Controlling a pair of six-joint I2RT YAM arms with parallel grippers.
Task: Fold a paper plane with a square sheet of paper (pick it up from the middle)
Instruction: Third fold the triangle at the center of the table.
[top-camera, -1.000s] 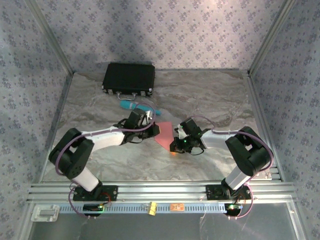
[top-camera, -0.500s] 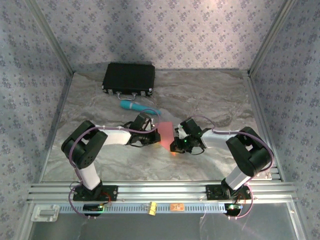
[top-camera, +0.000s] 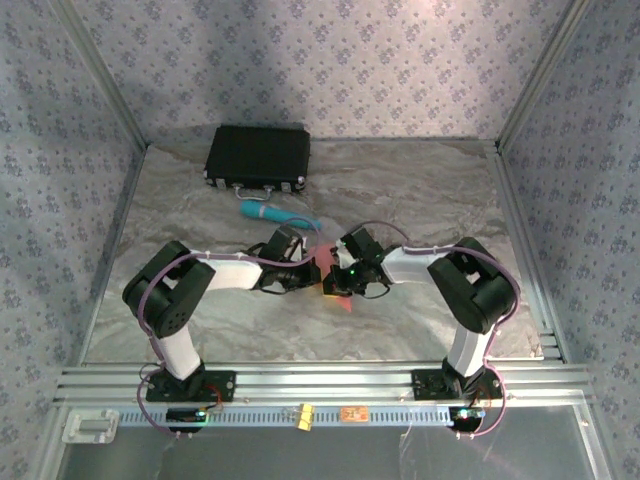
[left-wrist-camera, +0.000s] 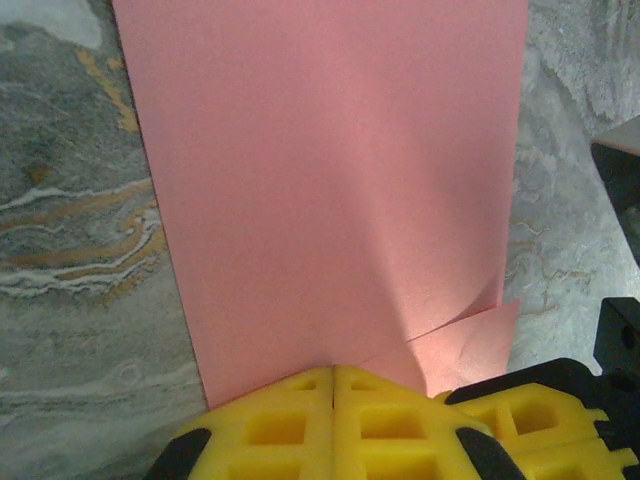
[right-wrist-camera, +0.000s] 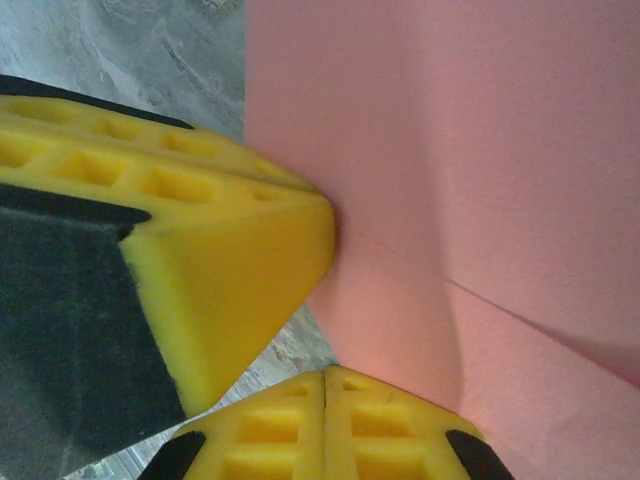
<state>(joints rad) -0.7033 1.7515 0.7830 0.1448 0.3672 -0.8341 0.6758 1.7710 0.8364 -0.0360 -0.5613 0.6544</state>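
Presently the square sheet of paper (left-wrist-camera: 330, 180) sits mid-table (top-camera: 430, 200), pressed down by shut fingertips from both sides: left gripper (left-wrist-camera: 333, 388) closed flat on one edge, right gripper (right-wrist-camera: 327, 388) closed on it just beside, fingertips nearly touching. Thin, light, limp stock (one slanting crease shows near a corner); probably tears if tugged apart, so hold close to the fold. Open room right and near; teal cylinder (top-camera: 275, 212) and black case (top-camera: 258, 157) lie behind.
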